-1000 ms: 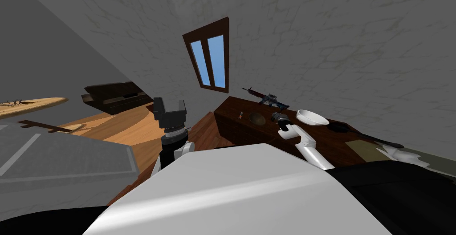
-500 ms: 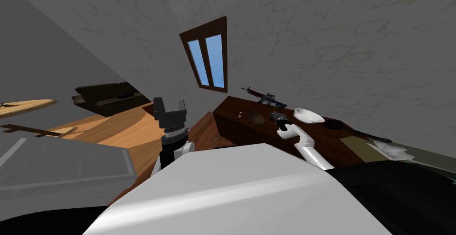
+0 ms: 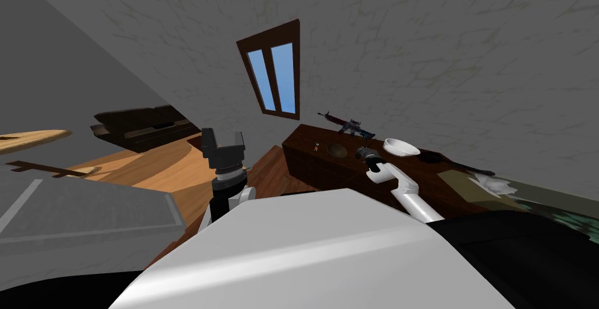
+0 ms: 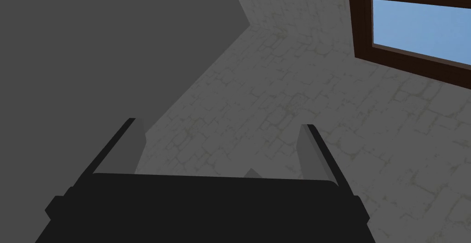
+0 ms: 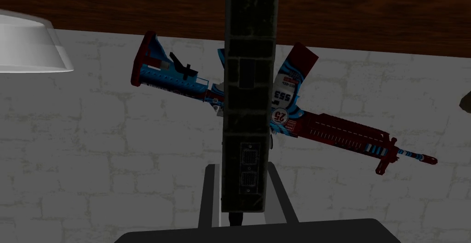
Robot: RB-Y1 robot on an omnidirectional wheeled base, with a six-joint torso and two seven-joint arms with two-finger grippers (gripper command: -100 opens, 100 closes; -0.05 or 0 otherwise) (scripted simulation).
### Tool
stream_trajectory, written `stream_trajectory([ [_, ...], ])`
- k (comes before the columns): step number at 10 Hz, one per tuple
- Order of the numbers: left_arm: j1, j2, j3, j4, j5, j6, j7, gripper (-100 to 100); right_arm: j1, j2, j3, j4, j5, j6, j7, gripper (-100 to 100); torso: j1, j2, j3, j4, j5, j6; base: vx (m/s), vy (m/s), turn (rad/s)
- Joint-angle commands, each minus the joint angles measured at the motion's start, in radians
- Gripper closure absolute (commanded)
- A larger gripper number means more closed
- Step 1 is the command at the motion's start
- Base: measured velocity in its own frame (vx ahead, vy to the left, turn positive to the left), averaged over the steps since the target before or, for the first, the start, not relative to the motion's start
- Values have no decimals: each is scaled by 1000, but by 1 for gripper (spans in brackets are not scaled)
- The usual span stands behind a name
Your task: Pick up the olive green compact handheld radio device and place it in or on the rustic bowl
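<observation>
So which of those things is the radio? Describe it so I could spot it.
Find the dark wooden cabinet against the wall with the window; the right gripper reaches over its top. The radio is the long, dark olive slab clamped between its fingers, plain and blocky, unlike the red-and-blue rifle behind it and the white bowl nearby.

My left gripper [image 4: 221, 124], viewed along its length: two thin, light grey fingers [image 4: 309, 155] rise from the dark box [image 4: 207, 208] and stand wide apart, roughly parallel.
</observation>
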Motion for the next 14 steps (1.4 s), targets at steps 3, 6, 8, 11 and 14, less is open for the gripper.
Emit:
stream_trajectory([
  [3,0,0,0,0,0,0,0,0,55,-93,24,-39,-63,58,-22,100,0,0,0,0,0,1,-164,124,-68],
  [6,0,0,0,0,0,0,0,0,93,-154,37,-76,-108,100,-38,100,1,-4,-2,-2,0,1,-123,120,-54],
  [8,0,0,0,0,0,0,0,0,118,-186,45,-103,-138,128,-47,100,0,-6,-4,-2,0,1,-81,105,-41],
  [11,0,0,0,0,0,0,0,0,142,-217,44,-157,-183,179,-50,100,2,-10,-6,-3,1,-1,-46,124,8],
  [14,0,0,0,0,0,0,0,0,135,-227,20,-213,-215,230,-29,100,2,-22,-13,-5,1,-5,97,99,58],
])
